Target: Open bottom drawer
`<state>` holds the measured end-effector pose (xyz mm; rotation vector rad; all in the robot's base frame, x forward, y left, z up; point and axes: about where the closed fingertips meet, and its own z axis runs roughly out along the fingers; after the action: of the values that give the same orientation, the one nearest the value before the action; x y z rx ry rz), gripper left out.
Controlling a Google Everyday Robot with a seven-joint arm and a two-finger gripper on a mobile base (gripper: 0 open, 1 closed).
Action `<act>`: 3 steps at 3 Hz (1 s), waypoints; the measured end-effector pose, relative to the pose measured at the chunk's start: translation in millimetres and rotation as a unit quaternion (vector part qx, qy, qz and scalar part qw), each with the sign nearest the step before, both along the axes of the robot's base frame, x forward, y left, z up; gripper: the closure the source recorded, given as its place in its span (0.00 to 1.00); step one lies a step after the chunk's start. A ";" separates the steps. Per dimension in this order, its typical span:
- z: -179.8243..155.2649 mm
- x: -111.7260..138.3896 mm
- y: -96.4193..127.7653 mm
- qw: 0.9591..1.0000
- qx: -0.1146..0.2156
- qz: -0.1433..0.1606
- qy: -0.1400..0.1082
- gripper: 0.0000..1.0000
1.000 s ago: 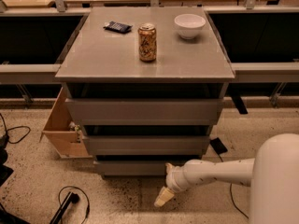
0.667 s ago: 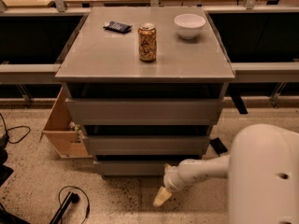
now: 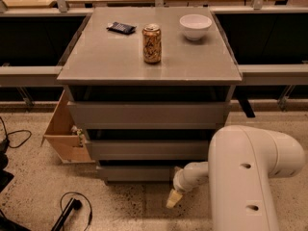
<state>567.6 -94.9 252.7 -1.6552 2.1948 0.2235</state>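
Low down, hand (image 3: pixel 174 198) just below bottom drawer (image 3: pixel 137 173) front, its gripper open.

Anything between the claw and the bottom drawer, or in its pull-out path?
Nothing visible. The claw hangs just in front of the right end of the bottom drawer, near the floor. The black cable lies on the floor left of the drawer front, outside its path.

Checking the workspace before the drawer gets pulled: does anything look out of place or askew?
The light wooden box beside the grey cabinet, at picture left, sits tilted, and black cables trail on the floor. The gripper hangs low by the flat grey bottom drawer's right end. Nothing looks spilled.
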 end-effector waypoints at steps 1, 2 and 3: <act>-20.9 20.7 -9.9 1.000 -0.012 0.010 -0.008 0.00; -40.3 41.3 -11.2 0.999 -0.016 0.027 -0.014 0.00; -56.3 57.3 -10.7 0.999 -0.023 0.039 -0.012 0.00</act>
<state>625.0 -105.6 196.4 -1.7609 2.1350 0.1756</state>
